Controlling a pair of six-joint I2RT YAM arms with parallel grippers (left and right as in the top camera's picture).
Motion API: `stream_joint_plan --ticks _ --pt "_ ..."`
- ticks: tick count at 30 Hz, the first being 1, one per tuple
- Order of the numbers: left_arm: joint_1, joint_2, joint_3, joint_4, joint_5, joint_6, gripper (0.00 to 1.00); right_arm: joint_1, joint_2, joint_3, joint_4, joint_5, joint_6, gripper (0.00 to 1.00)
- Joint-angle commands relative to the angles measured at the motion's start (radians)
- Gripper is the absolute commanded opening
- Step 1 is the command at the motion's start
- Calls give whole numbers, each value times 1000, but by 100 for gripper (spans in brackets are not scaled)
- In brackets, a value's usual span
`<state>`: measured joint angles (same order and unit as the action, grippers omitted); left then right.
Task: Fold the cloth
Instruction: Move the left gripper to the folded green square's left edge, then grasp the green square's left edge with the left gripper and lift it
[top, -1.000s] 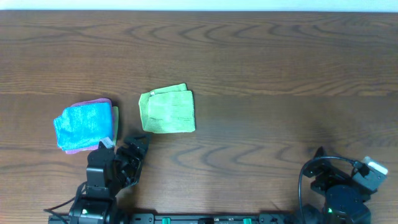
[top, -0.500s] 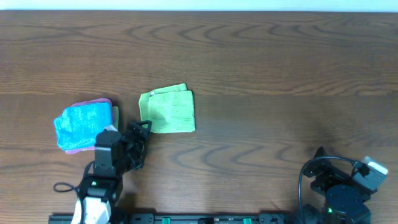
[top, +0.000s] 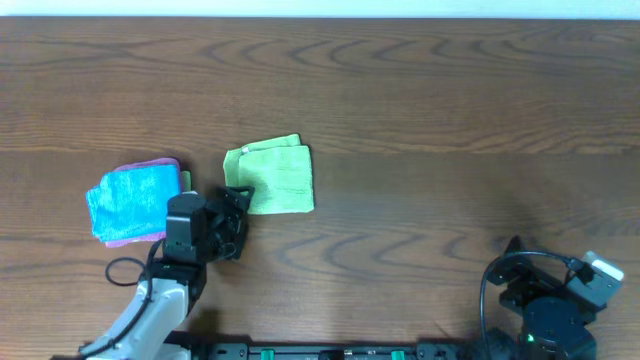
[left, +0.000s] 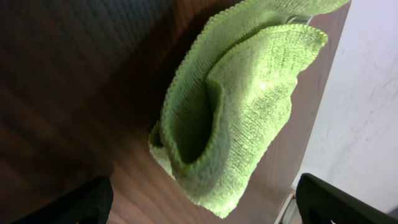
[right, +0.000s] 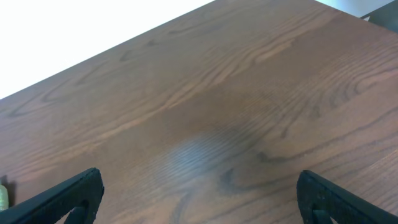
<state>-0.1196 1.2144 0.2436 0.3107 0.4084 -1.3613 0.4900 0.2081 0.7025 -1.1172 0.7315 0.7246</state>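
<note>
The green cloth (top: 270, 178) lies on the table (top: 430, 100) left of centre, doubled in loose layers, its slightly longer sides running 9 to 3 o'clock. Our left gripper (top: 237, 203), jaws spread and empty, sits at its 7 o'clock corner, with the cloth toward 1 o'clock. Our right gripper (right: 202, 200), also spread, waits well apart at 4 o'clock.

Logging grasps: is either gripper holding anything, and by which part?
Nothing is held. The left gripper is open at a corner of the green cloth; the right gripper is open over the table.
</note>
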Motion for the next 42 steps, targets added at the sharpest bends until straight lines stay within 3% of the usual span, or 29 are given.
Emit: stream_joint_plan --ticks 1,29,39,42 --pt "1 41 0 21 12 -3 96 -7 -2 -2 -2 13 11 99" --pt "-73 285 17 218 -34 -23 100 -7 -2 -2 -2 13 11 99" --pt "-101 323 17 216 -99 11 80 -7 -2 -2 -2 13 11 99" --pt "-111 323 17 211 -119 16 70 -7 -2 -2 -2 13 11 99"
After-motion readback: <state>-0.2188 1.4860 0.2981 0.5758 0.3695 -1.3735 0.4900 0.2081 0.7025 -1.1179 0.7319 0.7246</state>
